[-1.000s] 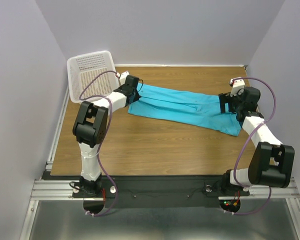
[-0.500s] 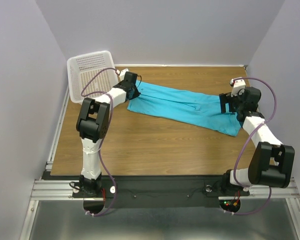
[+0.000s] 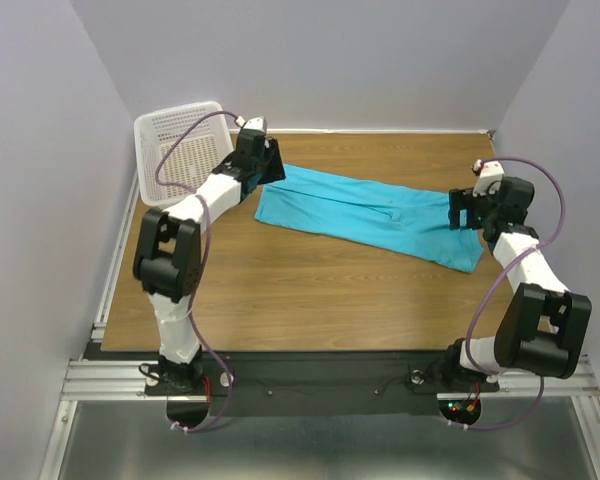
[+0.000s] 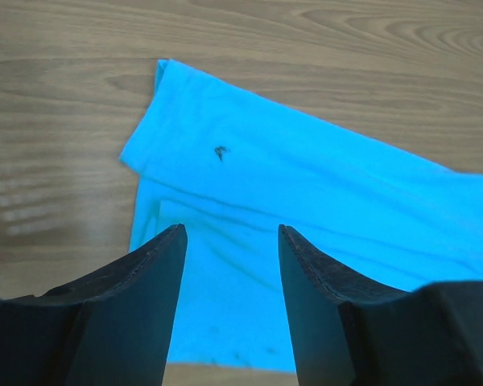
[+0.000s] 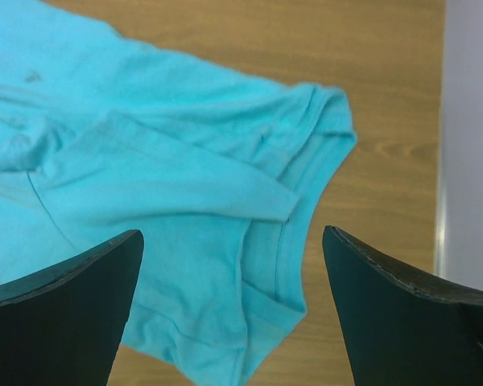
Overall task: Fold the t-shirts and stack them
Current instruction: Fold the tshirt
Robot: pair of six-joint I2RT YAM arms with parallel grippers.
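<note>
Shirt (image 3: pixel 370 212) lies on the table (image 3: pixel 310 290) as a long narrow band, slanting from the far left toward the right edge, folded lengthwise and flat on the wood. It is plain turquoise. At its left end the layers sit fairly square, with a soft crease along the length and one small dark mark near the corner. The right end is messier: hemmed edges overlap, one flap lies across another, and the corner bunches a little.

The left gripper (image 4: pixel 232 233) hangs above the left end, jaws apart, nothing between them. The right gripper (image 5: pixel 232 233) hangs over the right end, jaws spread wide and likewise empty.

The step in hand looks to be the crosswise fold. To do it well, each gripper should come down on an end corner and catch every layer, not only the top one. The right end probably needs smoothing first, or the loose flap will slip. Carry the end low and lay it edge to edge.

A white basket (image 3: pixel 180 140) sits tilted at the far left corner.
</note>
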